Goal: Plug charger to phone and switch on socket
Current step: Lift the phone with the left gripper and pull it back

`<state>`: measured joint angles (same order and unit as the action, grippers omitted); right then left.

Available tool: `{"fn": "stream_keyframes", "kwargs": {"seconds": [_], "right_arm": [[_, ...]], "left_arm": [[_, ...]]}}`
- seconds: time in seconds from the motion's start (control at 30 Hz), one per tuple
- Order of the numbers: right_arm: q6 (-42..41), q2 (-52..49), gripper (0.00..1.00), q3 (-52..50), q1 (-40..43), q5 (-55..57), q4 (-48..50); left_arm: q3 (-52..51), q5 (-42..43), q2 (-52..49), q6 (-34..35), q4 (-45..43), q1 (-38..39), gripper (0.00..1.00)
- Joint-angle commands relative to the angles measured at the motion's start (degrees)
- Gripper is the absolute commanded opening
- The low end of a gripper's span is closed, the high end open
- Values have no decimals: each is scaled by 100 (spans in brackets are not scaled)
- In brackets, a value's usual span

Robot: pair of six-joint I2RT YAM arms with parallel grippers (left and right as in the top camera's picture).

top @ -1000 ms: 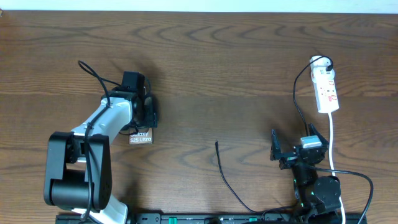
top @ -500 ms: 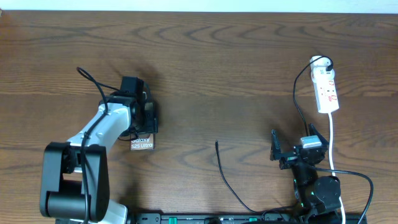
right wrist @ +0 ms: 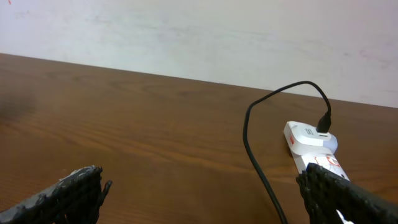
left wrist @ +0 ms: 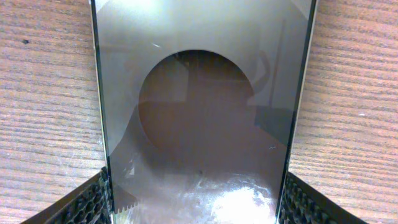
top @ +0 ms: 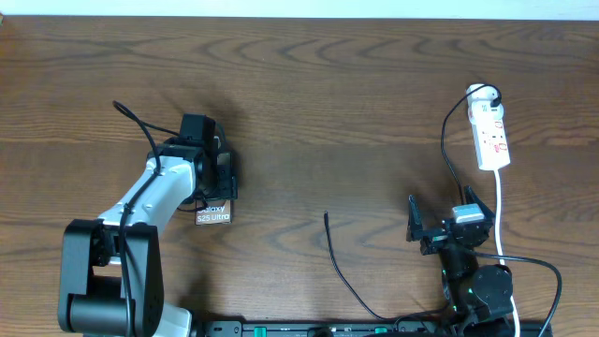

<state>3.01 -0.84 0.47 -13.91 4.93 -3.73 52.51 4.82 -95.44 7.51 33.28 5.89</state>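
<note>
The phone (top: 213,214) lies on the table's left half, its "S25 Ultra" lettering showing below my left gripper (top: 222,178). In the left wrist view the phone (left wrist: 202,118) fills the space between my two fingers, which are shut on its long edges. The charger cable (top: 339,267) lies loose at the front middle, its tip pointing away from me. The white socket strip (top: 490,136) lies at the far right with a black-corded plug in its far end; it also shows in the right wrist view (right wrist: 311,146). My right gripper (top: 445,217) is open and empty, near the front edge.
The strip's white cord (top: 499,215) runs down past my right gripper. A black cable (right wrist: 261,168) curves from the strip's plug toward the front. A pale wall stands behind the table's far edge.
My left gripper and the phone have shifted a little toward the front and right. The right arm, cable and strip have not moved.
</note>
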Motion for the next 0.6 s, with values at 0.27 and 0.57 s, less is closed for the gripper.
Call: {"fn": "stream_keyframes", "kwargs": {"seconds": [0.27,0.57], "right_arm": [[48,52,99,-15,-39,33,-13],[48,52,99,-15,-39,33,-13]], "left_arm": [[2,52,798,33,98,-2,7],[2,192,1231,76,223,-2,7]]}}
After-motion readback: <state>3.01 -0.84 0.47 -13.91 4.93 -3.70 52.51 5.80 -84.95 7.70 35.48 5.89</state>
